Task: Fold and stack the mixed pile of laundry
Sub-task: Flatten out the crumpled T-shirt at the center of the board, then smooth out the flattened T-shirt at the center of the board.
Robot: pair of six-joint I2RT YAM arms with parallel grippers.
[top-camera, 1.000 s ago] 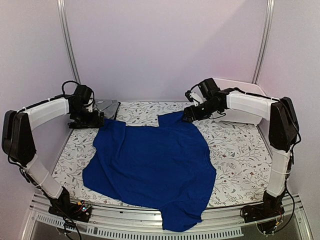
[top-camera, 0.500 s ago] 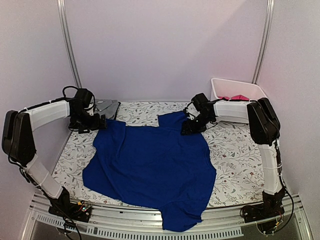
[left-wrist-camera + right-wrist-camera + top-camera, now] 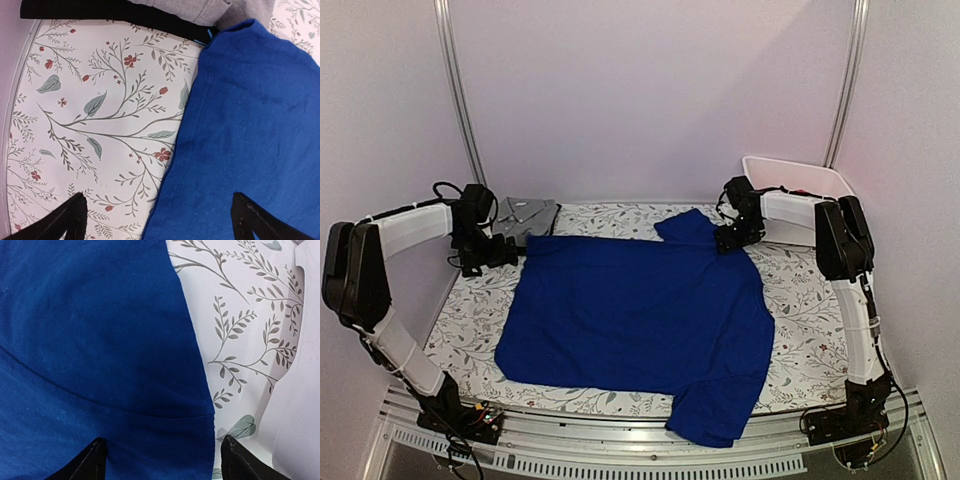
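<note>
Left gripper (image 3: pixel 157 220) and right gripper (image 3: pixel 162 460): jaws wide open, empty. Closing at 10 o'clock risks pinching grey shirt (image 3: pixel 525 212) with blue garment (image 3: pixel 640 310)

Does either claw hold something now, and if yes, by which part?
Nothing is held. Both the left claw and the right claw stand open over edges of the blue shirt.

No text or labels legible — anywhere.
</note>
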